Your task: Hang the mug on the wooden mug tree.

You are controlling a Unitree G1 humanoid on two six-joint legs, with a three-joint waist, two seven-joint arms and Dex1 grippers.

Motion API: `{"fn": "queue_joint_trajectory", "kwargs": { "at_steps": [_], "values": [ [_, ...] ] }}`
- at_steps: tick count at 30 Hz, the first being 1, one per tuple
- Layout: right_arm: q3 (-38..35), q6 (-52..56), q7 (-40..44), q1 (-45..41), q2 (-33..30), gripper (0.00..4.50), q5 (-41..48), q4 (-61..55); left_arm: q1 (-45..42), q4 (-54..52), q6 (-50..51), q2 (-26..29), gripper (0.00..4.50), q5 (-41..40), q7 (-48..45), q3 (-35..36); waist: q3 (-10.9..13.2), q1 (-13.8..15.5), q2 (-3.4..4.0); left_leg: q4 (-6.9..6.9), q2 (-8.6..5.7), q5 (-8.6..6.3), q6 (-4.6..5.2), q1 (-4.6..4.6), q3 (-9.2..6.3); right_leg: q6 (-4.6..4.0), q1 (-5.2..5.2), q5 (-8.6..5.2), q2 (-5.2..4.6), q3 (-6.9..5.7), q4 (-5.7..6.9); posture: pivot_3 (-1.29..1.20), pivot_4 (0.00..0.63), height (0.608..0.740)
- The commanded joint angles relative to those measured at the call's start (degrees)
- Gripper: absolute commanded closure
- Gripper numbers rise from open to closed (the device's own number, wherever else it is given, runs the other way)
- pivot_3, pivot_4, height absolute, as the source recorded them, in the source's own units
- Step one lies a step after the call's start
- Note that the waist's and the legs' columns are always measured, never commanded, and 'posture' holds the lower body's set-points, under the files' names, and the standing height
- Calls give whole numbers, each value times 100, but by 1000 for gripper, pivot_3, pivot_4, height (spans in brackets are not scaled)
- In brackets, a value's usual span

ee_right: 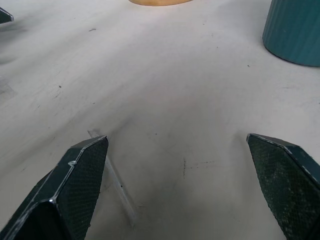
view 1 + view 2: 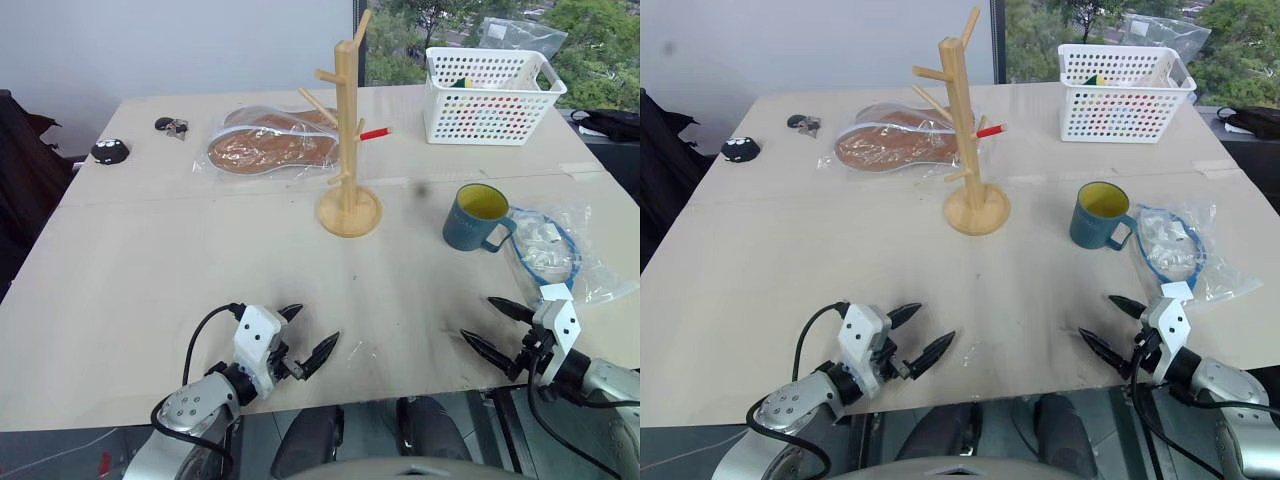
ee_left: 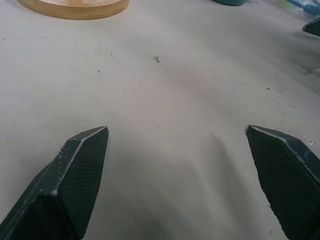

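The teal-blue mug with a yellow inside stands upright on the table's right side, its handle turned toward the right; its ribbed wall shows in the right wrist view. The wooden mug tree stands mid-table on its round base, with a red-tipped peg pointing right and nothing on its pegs. My left gripper is open near the table's front edge, left of centre, with nothing between its fingers. My right gripper is open at the front right, in front of the mug and apart from it.
A white perforated basket stands at the back right. A clear bag with a blue-rimmed item lies right of the mug. Bagged brown insoles lie behind the tree. A black object and keys sit far left.
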Motion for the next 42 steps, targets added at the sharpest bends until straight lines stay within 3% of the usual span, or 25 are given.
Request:
{"fn": "queue_joint_trajectory", "kwargs": {
  "at_steps": [1,30,34,42],
  "values": [
    [-60,-63,37,-85,-49,26,47,-98,-56,-269,17,10,0,-40,68,96,0,0,0,0,0,0,0,0,0,0,0,0,0,0,0,0,150,740],
    [-292,-193,-314,-262,98,26,-41,23,-620,-331,254,196,0,-308,-276,-5,0,1,1,0,-1,0,0,0,0,-6,0,4,1,-1,0,0,150,740],
    [-576,-448,-491,-356,43,26,-161,152,-974,-417,363,315,0,-601,-590,-27,0,1,1,0,-2,0,0,1,0,-21,0,14,2,-1,0,0,150,740],
    [-1076,-410,-1176,-854,-310,26,-709,435,-2256,-657,1029,1077,0,-1855,-1552,137,1,-16,3,1,-3,1,0,3,3,-23,0,15,6,0,3,0,150,740]
  ]
}}
